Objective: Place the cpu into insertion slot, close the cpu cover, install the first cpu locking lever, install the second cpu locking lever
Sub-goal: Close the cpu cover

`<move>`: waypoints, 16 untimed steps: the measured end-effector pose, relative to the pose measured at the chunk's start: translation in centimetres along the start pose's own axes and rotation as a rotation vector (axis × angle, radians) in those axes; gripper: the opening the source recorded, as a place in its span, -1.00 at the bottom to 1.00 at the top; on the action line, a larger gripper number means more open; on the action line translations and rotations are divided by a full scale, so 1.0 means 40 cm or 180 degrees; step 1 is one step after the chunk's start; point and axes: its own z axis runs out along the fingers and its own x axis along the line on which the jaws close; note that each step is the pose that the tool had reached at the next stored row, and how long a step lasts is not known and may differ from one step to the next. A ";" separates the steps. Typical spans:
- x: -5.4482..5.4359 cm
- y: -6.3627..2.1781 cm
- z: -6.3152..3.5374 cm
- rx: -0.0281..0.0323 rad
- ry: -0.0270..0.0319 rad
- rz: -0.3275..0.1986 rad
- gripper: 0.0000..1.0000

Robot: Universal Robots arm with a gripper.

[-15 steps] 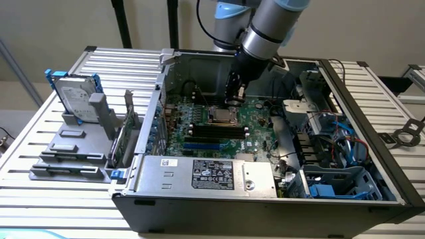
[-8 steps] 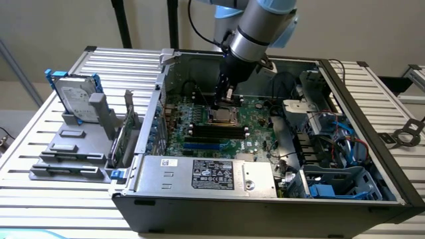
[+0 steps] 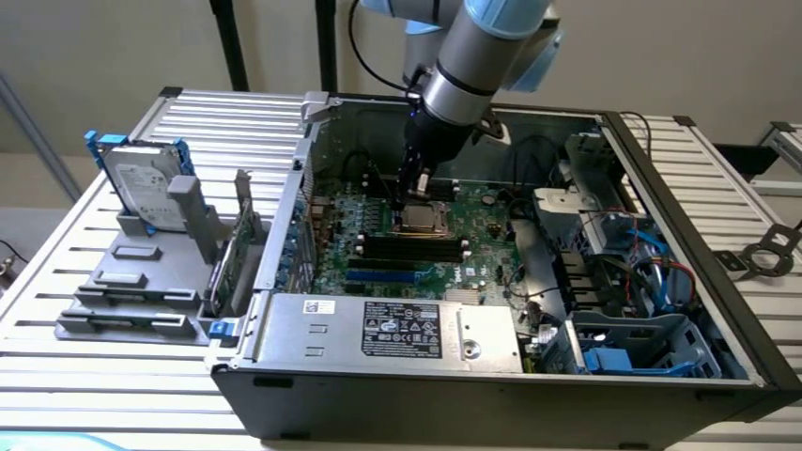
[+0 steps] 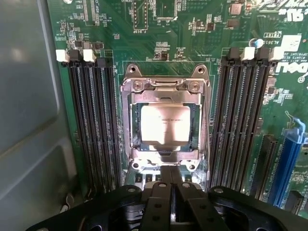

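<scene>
In the exterior view we see the gripper low over the motherboard. In the wrist view its fingers are pressed together, holding nothing, at the edge of the cpu cover, which lies flat over the socketed cpu.

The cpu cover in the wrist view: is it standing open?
No, the cpu cover lies flat around the cpu, framing its metal top.
</scene>
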 end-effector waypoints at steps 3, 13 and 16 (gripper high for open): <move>0.004 0.001 0.007 -0.0001 0.0017 -0.0005 -0.79; 0.004 0.009 0.036 -0.0023 0.0019 -0.0006 -0.79; 0.004 0.010 0.040 -0.0028 0.0018 -0.0006 -0.79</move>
